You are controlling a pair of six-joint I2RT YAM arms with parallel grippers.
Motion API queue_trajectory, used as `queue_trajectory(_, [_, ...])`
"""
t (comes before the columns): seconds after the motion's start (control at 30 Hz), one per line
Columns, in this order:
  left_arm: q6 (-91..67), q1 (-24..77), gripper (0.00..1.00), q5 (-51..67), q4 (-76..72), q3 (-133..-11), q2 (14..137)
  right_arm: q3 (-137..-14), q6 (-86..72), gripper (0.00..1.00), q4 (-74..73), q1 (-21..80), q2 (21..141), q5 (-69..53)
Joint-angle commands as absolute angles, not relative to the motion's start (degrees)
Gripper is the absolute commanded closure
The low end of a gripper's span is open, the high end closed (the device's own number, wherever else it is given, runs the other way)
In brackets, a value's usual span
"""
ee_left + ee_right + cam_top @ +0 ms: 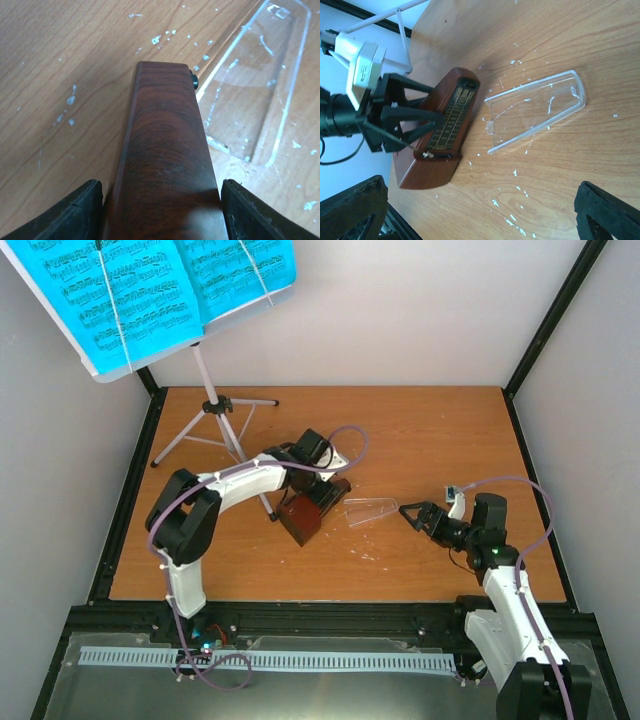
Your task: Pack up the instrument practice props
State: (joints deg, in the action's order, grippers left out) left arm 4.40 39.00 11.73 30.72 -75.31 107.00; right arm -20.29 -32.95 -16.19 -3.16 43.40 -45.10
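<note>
A: Starting at the near edge, how are the arms posing?

B: The right arm (520,610) is standing at 5 o'clock and leaning low over the bench (450,440). Its right hand (412,516) is pointing toward 9 o'clock, with the fingers standing wide apart and nothing between them. The left arm (240,485) is standing at 7 o'clock, bending sharply at the elbow and stretching toward 2 o'clock with the wrist tipping down.

A: And the left hand?

B: The left hand (162,197) is straddling the metronome (300,521), one finger lying along each flank of the wood. I cannot tell whether they are pressing on it or sitting just beside it.

A: Where is the metronome lying?

B: It is lying down near the bench's middle, a little toward 9 o'clock, with its wide base facing 7 o'clock. Its clear cover (370,511) is off and lying flat just at 3 o'clock of it, between it and the right hand.

A: Is any writing showing?

B: The metronome's face is carrying a gold scale, too small for reading. A white box (364,67) on the left wrist is bearing grey print, also illegible.

A: Farther back?

B: The music stand (218,405) is standing at 10 o'clock, its tripod feet on the bench. The cyan sheet-music pages (150,290) are lying open on its desk, showing black staves and notes but no title I can read.
</note>
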Motion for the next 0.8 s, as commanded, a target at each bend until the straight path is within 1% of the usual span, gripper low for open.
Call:
queue_trajectory(0.0, [1.71,39.46,0.56,14.56,24.07,-70.21,98.22,-21.41,-36.54,0.00,-11.50,-1.88,44.05,-46.30])
queue_trajectory(0.13, [-0.07,39.46,0.58,18.45,16.61,-62.24,91.87,-22.58,-39.12,0.00,-8.62,1.99,45.13,-44.88])
queue_trajectory(0.33, [-0.55,39.40,0.58,23.75,7.42,-53.98,84.33,-27.25,-40.72,0.00,-4.35,13.17,50.40,-39.65])
queue_trajectory(0.57, [-1.31,39.54,0.58,28.64,2.02,-49.72,81.08,-34.49,-39.65,0.04,-0.63,26.09,61.37,-32.89])
queue_trajectory(0.7, [-1.32,39.55,0.58,30.07,0.95,-48.76,80.33,-37.62,-39.03,0.09,1.09,31.18,66.86,-29.58])
queue_trajectory(0.77, [-1.23,39.60,0.58,30.64,0.54,-48.40,79.86,-38.63,-38.51,0.13,1.55,32.60,69.37,-28.28])
